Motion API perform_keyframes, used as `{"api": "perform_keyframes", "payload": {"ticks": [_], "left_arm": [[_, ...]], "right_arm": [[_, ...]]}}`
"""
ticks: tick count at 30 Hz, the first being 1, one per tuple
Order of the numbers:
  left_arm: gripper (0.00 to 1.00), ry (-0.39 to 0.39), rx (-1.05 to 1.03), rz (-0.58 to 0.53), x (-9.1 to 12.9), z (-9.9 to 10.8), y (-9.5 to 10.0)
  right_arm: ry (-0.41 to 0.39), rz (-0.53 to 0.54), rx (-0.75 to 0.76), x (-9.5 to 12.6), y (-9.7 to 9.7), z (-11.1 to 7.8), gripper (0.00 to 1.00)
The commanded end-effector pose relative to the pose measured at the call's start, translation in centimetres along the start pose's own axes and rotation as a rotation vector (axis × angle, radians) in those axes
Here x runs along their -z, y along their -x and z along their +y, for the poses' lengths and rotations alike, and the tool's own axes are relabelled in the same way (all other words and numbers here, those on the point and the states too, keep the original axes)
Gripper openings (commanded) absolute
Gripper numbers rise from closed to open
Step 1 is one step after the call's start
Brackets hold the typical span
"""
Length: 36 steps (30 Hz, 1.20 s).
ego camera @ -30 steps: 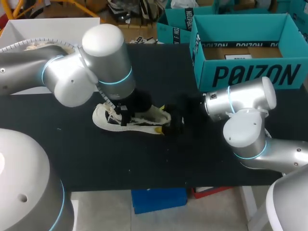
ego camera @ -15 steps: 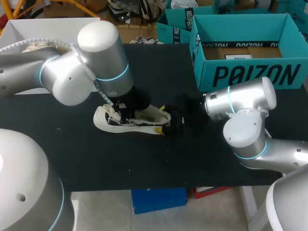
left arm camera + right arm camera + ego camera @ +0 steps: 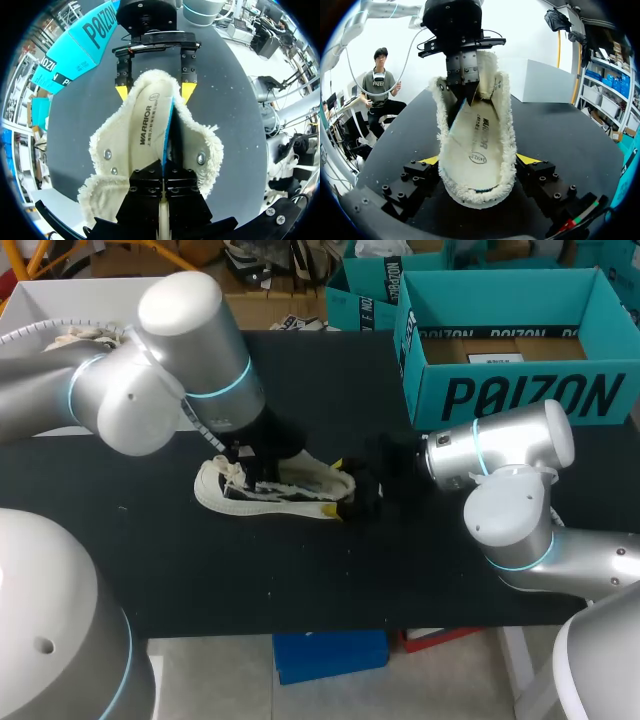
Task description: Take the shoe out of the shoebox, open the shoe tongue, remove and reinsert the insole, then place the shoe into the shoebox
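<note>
Two claws hold a cream, fleece-lined shoe (image 3: 212, 488) that lies on the black bench (image 3: 300, 580), outside the teal shoebox (image 3: 520, 395). The right claw (image 3: 477, 160) is clamped on one end of the shoe, a yellow tip on each side. The left claw (image 3: 164, 172) is pinched onto the raised edge of the insole (image 3: 147, 125) inside the shoe.

Black table (image 3: 300, 580) bears a cream shoe (image 3: 225, 495) (sole down, seemingly) and teal shoebox (image 3: 520, 390).
</note>
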<state>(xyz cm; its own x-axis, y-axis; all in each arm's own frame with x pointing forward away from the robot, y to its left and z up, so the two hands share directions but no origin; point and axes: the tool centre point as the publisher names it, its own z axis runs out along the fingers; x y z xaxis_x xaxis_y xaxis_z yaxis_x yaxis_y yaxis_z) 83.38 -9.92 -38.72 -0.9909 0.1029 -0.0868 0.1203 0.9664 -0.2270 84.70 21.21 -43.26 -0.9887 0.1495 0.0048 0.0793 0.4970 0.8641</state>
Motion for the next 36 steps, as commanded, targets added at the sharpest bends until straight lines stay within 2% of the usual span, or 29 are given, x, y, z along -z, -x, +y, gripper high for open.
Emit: {"api": "perform_keyframes", "payload": {"ticks": [1,14,15,16,17,20,25,27,32,36], "left_arm": [[0.0,-0.013,-0.006,-0.001,0.4,0.2,-0.1],[0.0,-0.007,-0.033,0.011,0.8,-0.4,-0.2],[0.39,-0.002,-0.039,0.018,0.5,-0.7,0.0],[0.51,0.004,-0.044,0.022,0.4,-0.8,0.1],[0.73,0.007,-0.066,0.028,0.3,-1.2,0.2],[0.66,0.005,-0.101,0.022,0.5,-2.4,0.5],[0.6,-0.003,-0.16,0.001,0.8,-4.7,0.7],[0.51,-0.011,-0.191,-0.009,0.9,-5.8,0.8],[0.44,-0.016,-0.241,-0.015,0.5,-7.4,0.8],[0.42,-0.022,-0.257,-0.011,0.3,-7.8,0.6]], "right_arm": [[-0.001,-0.002,-0.001,-0.3,0.2,-0.3,0.0],[-0.001,-0.002,-0.001,-0.3,0.2,-0.3,0.0],[-0.001,-0.002,-0.001,-0.3,0.2,-0.3,0.0],[-0.001,-0.002,-0.001,-0.3,0.2,-0.3,0.0],[-0.001,-0.002,-0.001,-0.3,0.2,-0.3,0.0],[-0.001,-0.002,-0.001,-0.3,0.2,-0.3,0.0],[-0.001,-0.002,-0.001,-0.3,0.2,-0.3,0.0],[-0.001,-0.002,-0.001,-0.3,0.2,-0.3,0.0],[-0.001,-0.002,-0.001,-0.3,0.2,-0.3,0.0],[-0.001,-0.002,-0.001,-0.3,0.2,-0.3,0.0]]}}
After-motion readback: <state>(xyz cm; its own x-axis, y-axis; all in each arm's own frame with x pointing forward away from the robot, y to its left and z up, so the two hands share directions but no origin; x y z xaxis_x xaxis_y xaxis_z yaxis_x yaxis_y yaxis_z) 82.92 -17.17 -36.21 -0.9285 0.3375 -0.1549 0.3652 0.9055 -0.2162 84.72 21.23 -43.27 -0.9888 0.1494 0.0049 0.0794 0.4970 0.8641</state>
